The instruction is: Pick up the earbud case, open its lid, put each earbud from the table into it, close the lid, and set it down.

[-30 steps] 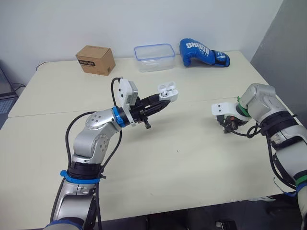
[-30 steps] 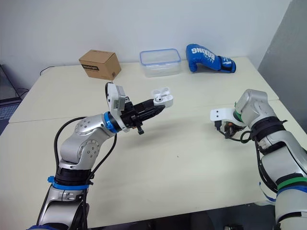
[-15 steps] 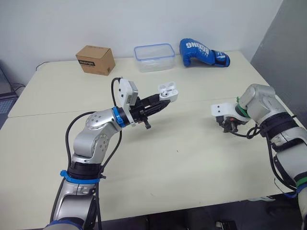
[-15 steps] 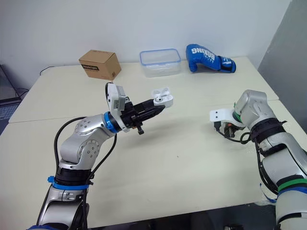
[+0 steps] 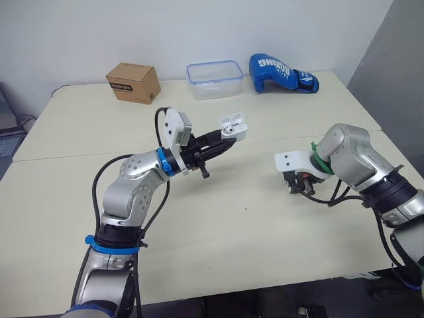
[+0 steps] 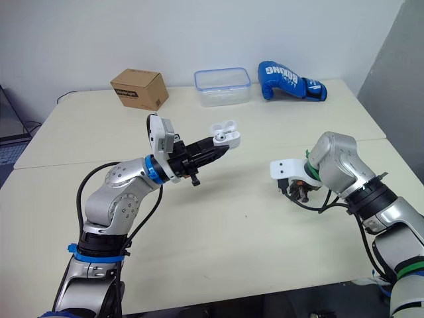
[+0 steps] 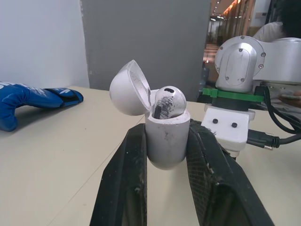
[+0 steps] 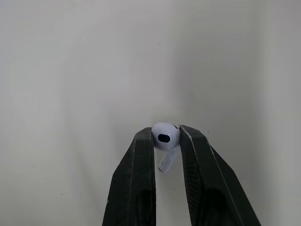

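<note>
My left gripper is shut on the white earbud case, held up above the middle of the table. The case's lid stands open, and one earbud sits inside the case. To the right, my right gripper points down just over the table. The right wrist view has its fingers shut on a white earbud, stem hanging down between them.
Along the table's far edge stand a brown cardboard box, a clear plastic container with a blue rim and a blue boxing glove. A seam runs across the tabletop behind the grippers.
My right arm has swung left toward the table's middle, carrying its gripper closer to the case. The left arm and the open case have stayed put.
</note>
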